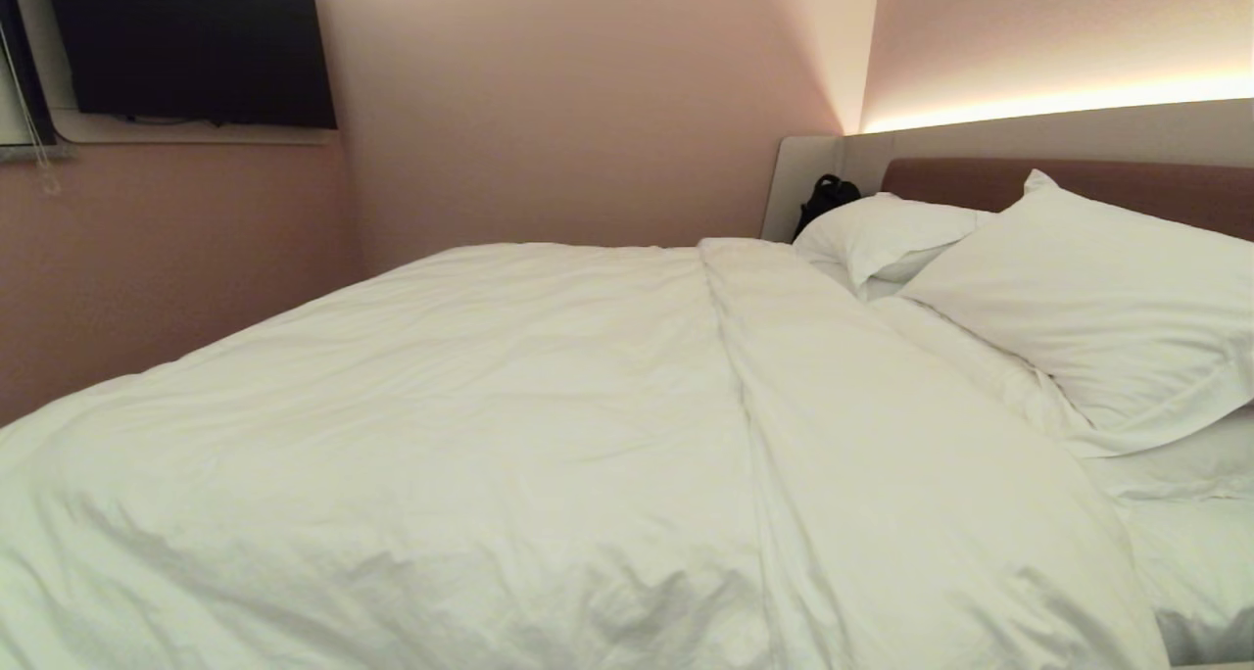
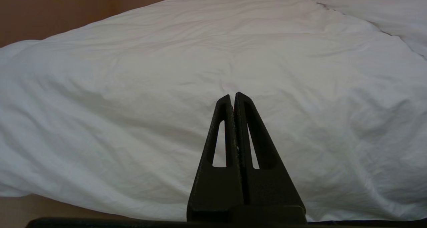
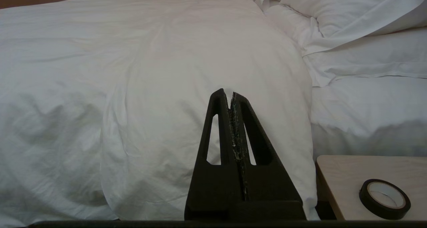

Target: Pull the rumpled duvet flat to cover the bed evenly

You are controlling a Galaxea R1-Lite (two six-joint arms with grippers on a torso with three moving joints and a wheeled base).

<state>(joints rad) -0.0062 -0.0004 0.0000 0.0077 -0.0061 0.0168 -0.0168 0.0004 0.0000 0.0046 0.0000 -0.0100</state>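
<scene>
You're facing the bed (image 1: pixel 1068 175) from its side. White duvet (image 1: pixel 509 435) lies bunched over most of the mattress, w/ a thick fold ridge running from near the pillows (image 1: pixel 1087 308) down toward you; bare sheet shows beside the pillows on the right. Your left gripper (image 2: pixel 233 96) hangs in front of the duvet's near edge, fingers pressed together, holding nothing. Your right gripper (image 3: pixel 230 93) is likewise closed & empty, facing the folded part. Black tape roll (image 3: pixel 384 198) sits on a pale nightstand (image 3: pixel 343 174) just beside the bed. Wall TV (image 1: pixel 191 43) at upper left.
</scene>
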